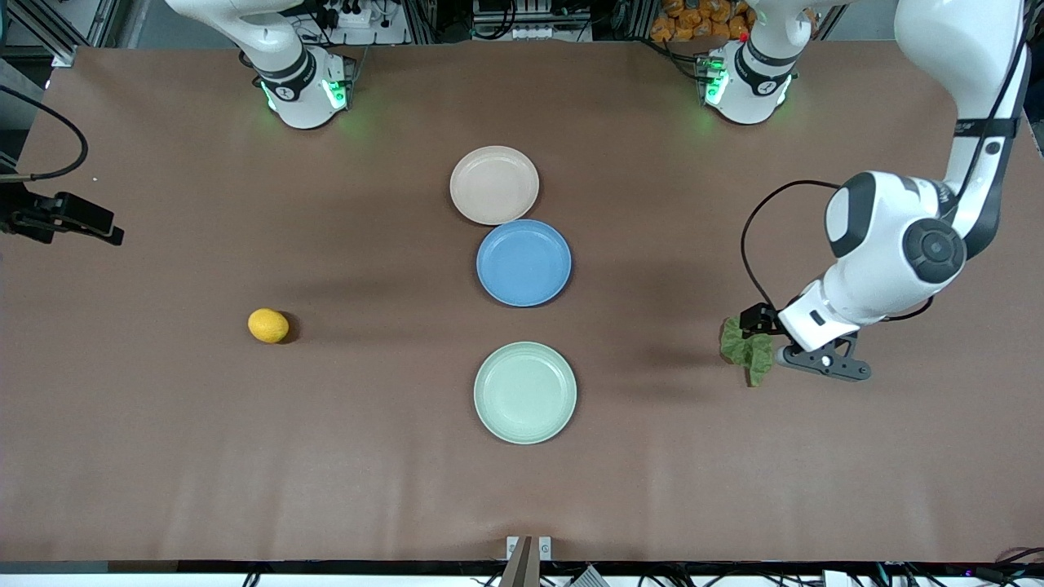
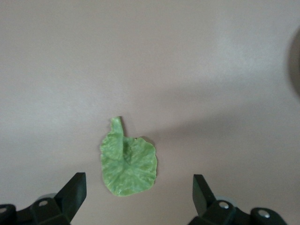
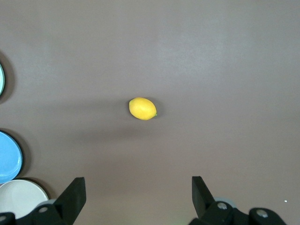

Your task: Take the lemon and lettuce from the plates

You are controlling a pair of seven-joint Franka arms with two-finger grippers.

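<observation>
Only left wrist view: lettuce whole, apparently flat, between parted fingers.

Three plates line the table's middle; lemon and lettuce lie apart toward its ends, open table around them

Blue plate (brown table)

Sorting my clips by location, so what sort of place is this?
Probably a robotics lab: two white arms bolted to a brown-covered table, aluminium framing and cabling along its edge, and props laid out, a lemon, lettuce and three plates.
</observation>
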